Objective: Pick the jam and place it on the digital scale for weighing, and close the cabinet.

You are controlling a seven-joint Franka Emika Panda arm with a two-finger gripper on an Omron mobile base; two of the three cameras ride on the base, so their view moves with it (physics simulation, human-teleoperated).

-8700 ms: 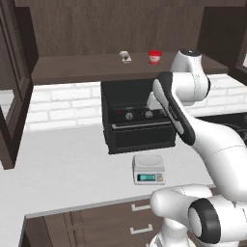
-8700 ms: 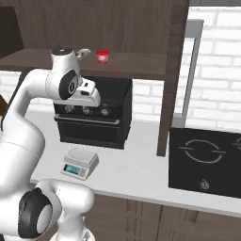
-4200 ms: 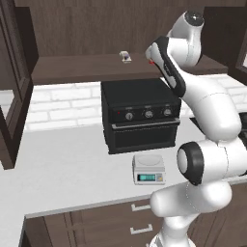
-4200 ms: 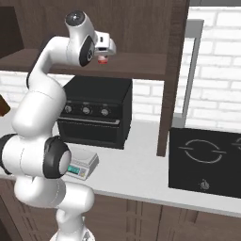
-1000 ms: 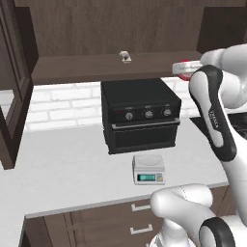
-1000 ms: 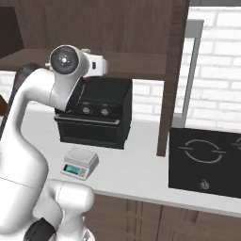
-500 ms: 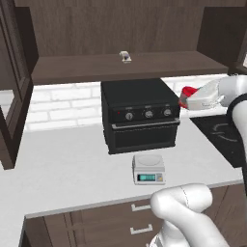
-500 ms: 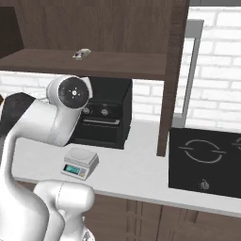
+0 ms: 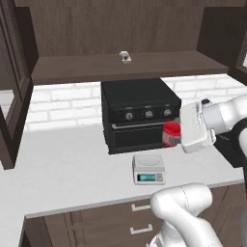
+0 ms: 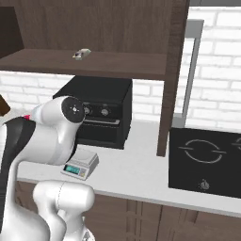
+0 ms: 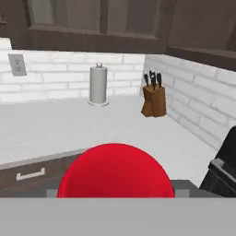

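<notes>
The jam (image 9: pixel 170 133), a small red jar, hangs in the air in front of the black oven's lower right corner, with my gripper (image 9: pixel 176 136) shut on it from the right. In the hand view its red lid (image 11: pixel 115 171) shows low at the centre. On the counter, below and left of the jar, sits the light-grey digital scale (image 9: pixel 148 169) with nothing on its plate; my arm partly hides that scale (image 10: pixel 81 164) in the right base view. The cabinet (image 9: pixel 120 29) is open, its left door (image 9: pixel 13 91) swung out.
A black oven (image 9: pixel 140 113) stands on the white counter (image 9: pixel 62 169) behind the scale. A small grey-white object (image 9: pixel 125 56) lies on the cabinet shelf. A black cooktop (image 10: pixel 207 160) is at the right. A paper-towel roll (image 11: pixel 97 85) and a knife block (image 11: pixel 153 99) stand further along the counter.
The arm has come down from shelf height carrying the jam, which now hangs lower and a little further left, near the oven's front. The scale and oven have not moved.
</notes>
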